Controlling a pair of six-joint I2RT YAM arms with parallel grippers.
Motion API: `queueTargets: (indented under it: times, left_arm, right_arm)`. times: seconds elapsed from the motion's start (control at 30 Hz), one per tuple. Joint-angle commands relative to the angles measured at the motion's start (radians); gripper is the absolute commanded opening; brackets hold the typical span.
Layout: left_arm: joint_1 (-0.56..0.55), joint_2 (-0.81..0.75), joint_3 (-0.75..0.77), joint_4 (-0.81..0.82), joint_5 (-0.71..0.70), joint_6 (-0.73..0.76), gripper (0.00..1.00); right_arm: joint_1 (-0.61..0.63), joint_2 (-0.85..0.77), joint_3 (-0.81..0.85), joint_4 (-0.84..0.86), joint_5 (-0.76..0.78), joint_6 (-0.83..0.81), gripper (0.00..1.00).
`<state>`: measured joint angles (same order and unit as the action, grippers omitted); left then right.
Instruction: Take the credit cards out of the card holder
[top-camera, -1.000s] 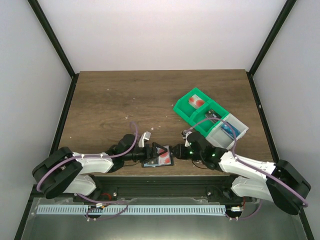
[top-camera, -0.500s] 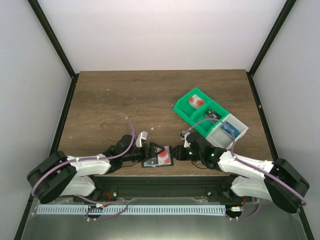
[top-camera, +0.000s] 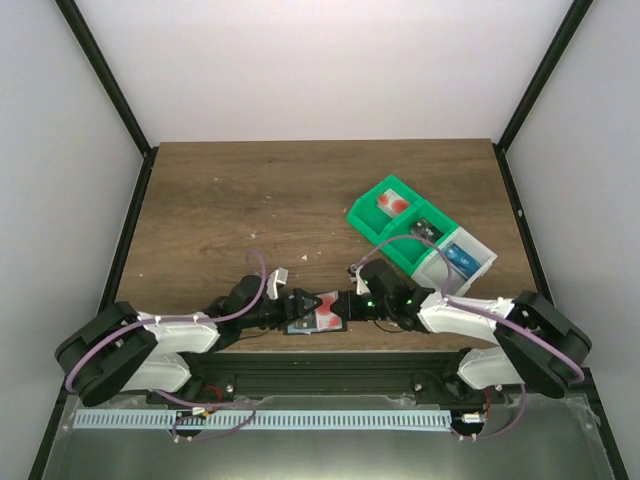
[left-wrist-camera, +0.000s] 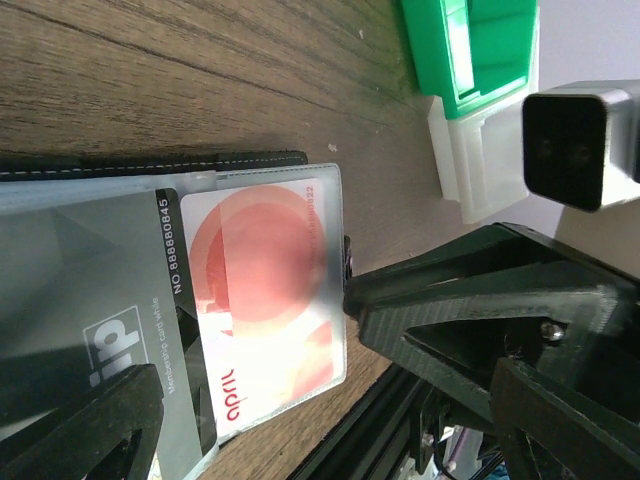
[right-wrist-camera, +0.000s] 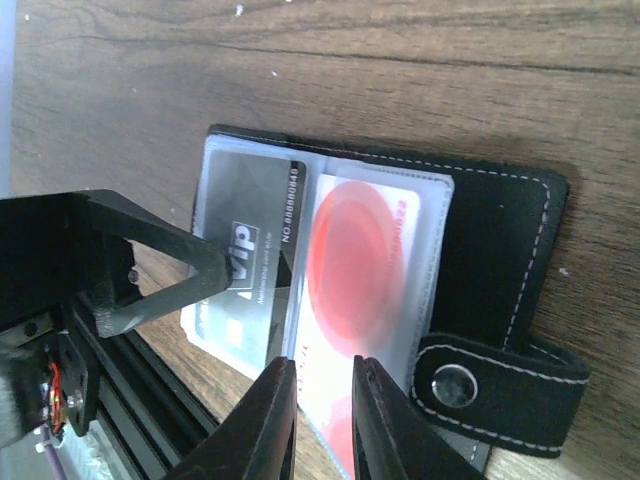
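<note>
The card holder (top-camera: 318, 321) lies open near the table's front edge, a black bifold (right-wrist-camera: 490, 250) with clear sleeves and a snap tab (right-wrist-camera: 480, 385). One sleeve holds a dark VIP card (right-wrist-camera: 245, 265), the other a white card with a red blotch (right-wrist-camera: 365, 270), which also shows in the left wrist view (left-wrist-camera: 265, 300). My left gripper (top-camera: 297, 306) is open wide (left-wrist-camera: 330, 385); one fingertip (right-wrist-camera: 205, 270) presses on the VIP card's sleeve. My right gripper (top-camera: 343, 303) has its fingers a narrow gap apart (right-wrist-camera: 322, 365), tips at the white-red card's near edge.
A green tray (top-camera: 372, 222) stands at the right with a red-white card (top-camera: 390, 205) in it. A clear-white tray (top-camera: 480, 262) joined to it holds a blue card (top-camera: 458, 256). The table's front edge and a black rail run just below the holder.
My right gripper has moved left onto the holder's white-red card. My left gripper has shifted slightly left and still presses the holder.
</note>
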<state>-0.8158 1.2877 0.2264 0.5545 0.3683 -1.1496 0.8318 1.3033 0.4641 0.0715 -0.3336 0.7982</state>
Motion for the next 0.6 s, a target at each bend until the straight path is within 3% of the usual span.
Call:
queueTargets:
  times: [0.0, 0.2, 0.57]
  left_arm:
    - [0.004, 0.017, -0.008, 0.068, 0.004, -0.007, 0.91]
    - [0.006, 0.037, 0.004, 0.055, -0.005, -0.007, 0.87]
    - [0.006, 0.087, 0.027, 0.047, -0.035, 0.024, 0.70]
  right_arm:
    - [0.007, 0.051, 0.026, 0.012, 0.010, -0.016, 0.17]
    - [0.007, 0.096, -0.012, 0.009, 0.075, -0.012, 0.16]
    - [0.006, 0.154, -0.062, 0.060, 0.074, 0.005, 0.11]
